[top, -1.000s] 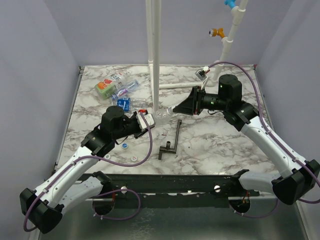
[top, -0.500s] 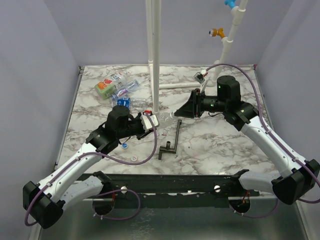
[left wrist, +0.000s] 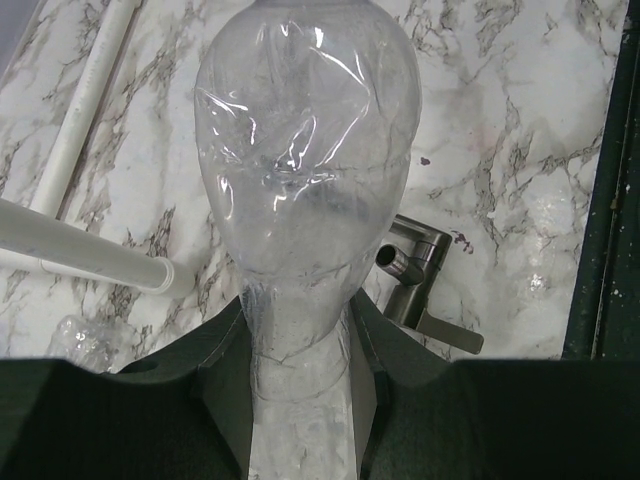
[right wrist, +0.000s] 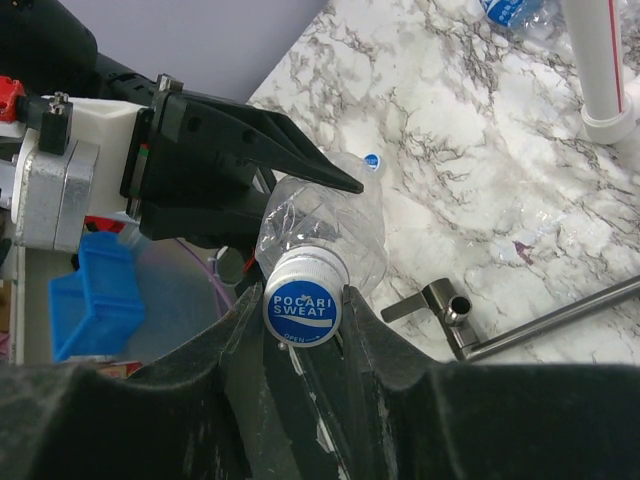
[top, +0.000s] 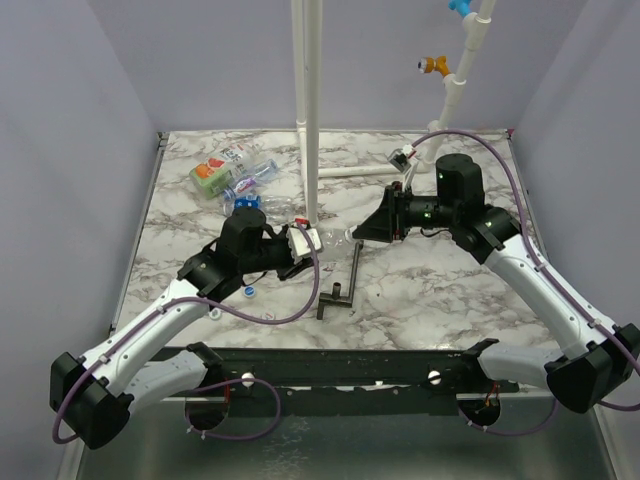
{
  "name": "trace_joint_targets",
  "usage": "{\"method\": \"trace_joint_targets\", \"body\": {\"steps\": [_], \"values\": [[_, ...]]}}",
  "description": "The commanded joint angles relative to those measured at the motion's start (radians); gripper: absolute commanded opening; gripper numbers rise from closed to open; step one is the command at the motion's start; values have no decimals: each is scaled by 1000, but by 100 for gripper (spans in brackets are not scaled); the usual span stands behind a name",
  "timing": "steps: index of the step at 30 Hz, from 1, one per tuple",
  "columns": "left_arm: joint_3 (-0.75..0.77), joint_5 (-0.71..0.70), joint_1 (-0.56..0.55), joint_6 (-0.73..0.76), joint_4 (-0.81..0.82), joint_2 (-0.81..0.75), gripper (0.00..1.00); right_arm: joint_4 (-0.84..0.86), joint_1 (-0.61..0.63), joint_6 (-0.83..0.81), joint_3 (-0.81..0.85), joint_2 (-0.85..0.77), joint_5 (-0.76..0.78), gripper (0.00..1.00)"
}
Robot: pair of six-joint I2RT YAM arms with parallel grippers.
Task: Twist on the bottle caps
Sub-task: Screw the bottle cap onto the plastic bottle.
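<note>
My left gripper (top: 316, 240) is shut on the body of a clear crumpled bottle (left wrist: 305, 150) and holds it level above the table. The bottle's neck points at my right gripper (top: 360, 231). In the left wrist view its fingers (left wrist: 225, 375) press both sides of the bottle. In the right wrist view a blue and white bottle cap (right wrist: 305, 306) sits on the bottle's (right wrist: 335, 225) mouth. The right jaws touch the cap on both sides. A small blue loose cap (top: 249, 291) lies on the table under my left arm and also shows in the right wrist view (right wrist: 371, 160).
A black T-shaped metal tool (top: 345, 278) lies just below the held bottle. A tall white pipe (top: 310, 110) stands right behind the grippers. Several more bottles (top: 225, 175) lie at the back left. Another pipe assembly (top: 455, 90) stands at the back right.
My left arm has carried the bottle to the right toward the right gripper. The right gripper has lowered slightly and now meets the bottle's mouth.
</note>
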Motion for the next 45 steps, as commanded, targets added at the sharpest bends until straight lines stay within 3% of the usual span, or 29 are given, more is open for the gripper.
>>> {"method": "trace_joint_targets", "body": {"steps": [1, 6, 18, 24, 31, 45], "values": [[50, 59, -5, -41, 31, 11, 0, -63, 18, -41, -2, -10, -58, 23], [46, -18, -14, -81, 95, 18, 0, -91, 27, -24, -3, 9, -16, 23], [-31, -524, -208, 43, 356, 33, 0, -165, 27, 143, 40, 99, 115, 21], [-59, -704, -279, 118, 488, 60, 0, -220, 26, 274, 82, 160, 218, 19], [-45, -773, -290, 122, 539, 110, 0, -206, 28, 465, 106, 218, 334, 20], [-115, -882, -296, 117, 712, 129, 0, -173, 28, 683, 160, 291, 295, 17]]}}
